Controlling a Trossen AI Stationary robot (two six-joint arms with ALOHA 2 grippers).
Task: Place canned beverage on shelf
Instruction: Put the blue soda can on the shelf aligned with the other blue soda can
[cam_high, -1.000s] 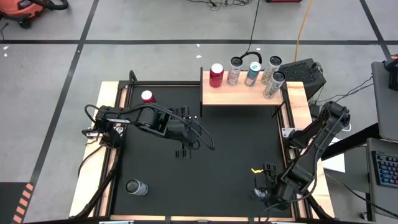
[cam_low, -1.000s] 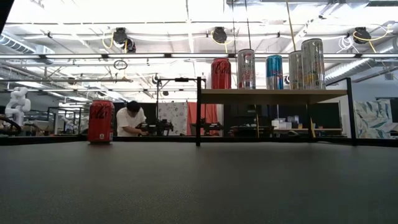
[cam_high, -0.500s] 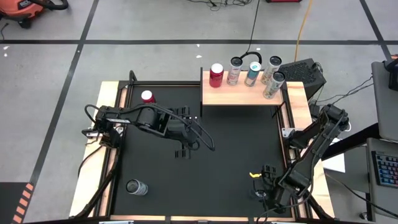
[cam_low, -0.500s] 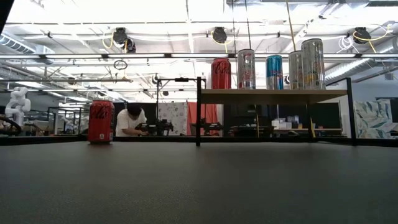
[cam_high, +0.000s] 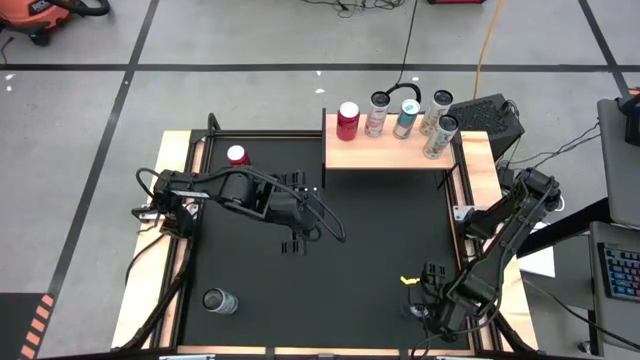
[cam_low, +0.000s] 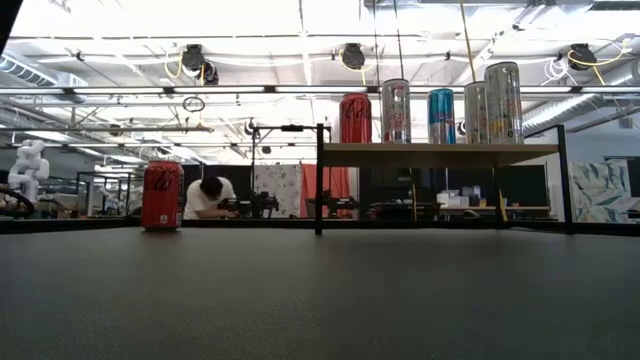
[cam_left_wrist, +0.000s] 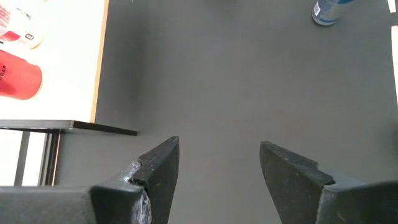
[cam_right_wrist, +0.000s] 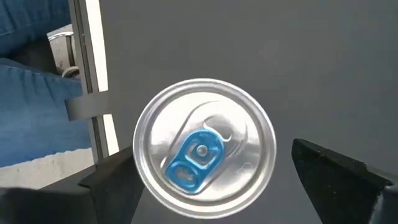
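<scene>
Five cans stood upright on the shelf (cam_high: 388, 152), a pale wooden board raised on black supports at the far edge of the black bench (cam_high: 370, 230): a red can (cam_high: 347, 121) at its left end, then three silver ones and a blue one (cam_high: 405, 118) among them. Another red can (cam_high: 238, 156) stood on the bench at the far left, well apart from the shelf. A silver can (cam_high: 219, 300) stood near the front left corner.

The right end effector (cam_high: 422, 300) hung low at the front right of the bench, directly above a can with a blue tab (cam_right_wrist: 205, 149). Its fingers (cam_right_wrist: 336, 171) were spread wide, one on either side of the can's top, and neither touched it. A small yellow object (cam_high: 408, 279) was attached to this end effector.

The left end effector (cam_high: 295, 243) hovered over the middle left of the bench, its fingers (cam_left_wrist: 158, 168) partly apart with nothing between them.

In the low view a person (cam_low: 208, 196) was bent over in the room beyond the bench.
</scene>
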